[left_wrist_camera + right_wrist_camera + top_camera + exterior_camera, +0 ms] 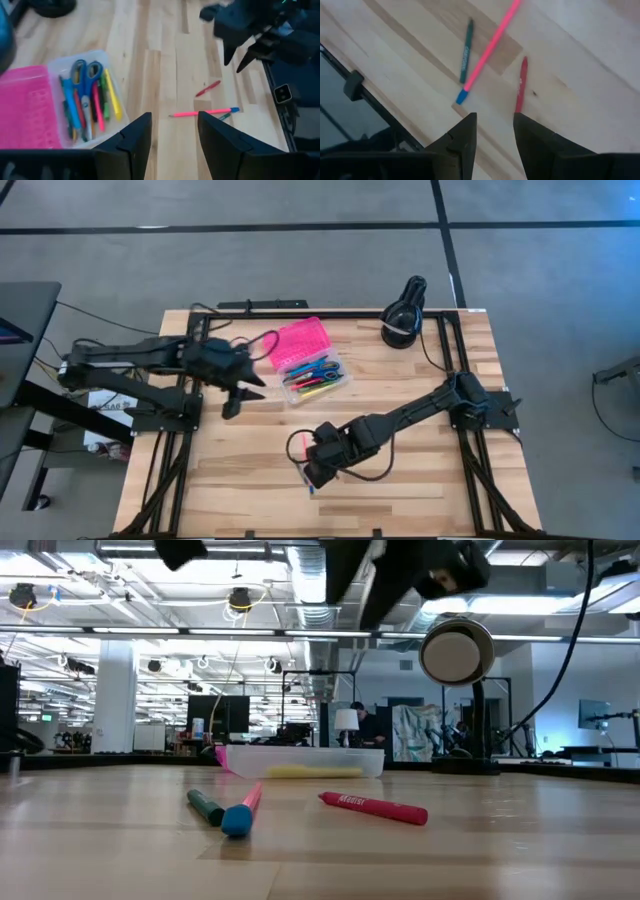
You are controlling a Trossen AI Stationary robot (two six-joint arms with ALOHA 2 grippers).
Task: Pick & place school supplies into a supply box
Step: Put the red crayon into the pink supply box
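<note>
On the wooden table (400, 470), the right gripper (492, 131), standing open and empty, is hovering over a red pen (520, 85) lying close beside a pink pencil (490, 50), so it is risking nudging both askew.

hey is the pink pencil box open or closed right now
Open. The supply box has its pink lid folded back flat on the table, and the scissors and pens lie uncovered in its clear base.

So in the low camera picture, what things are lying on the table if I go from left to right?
Green pencil → pink pencil with a blue end → clear supply box, farther back → red crayon → round black device at the back.
</note>
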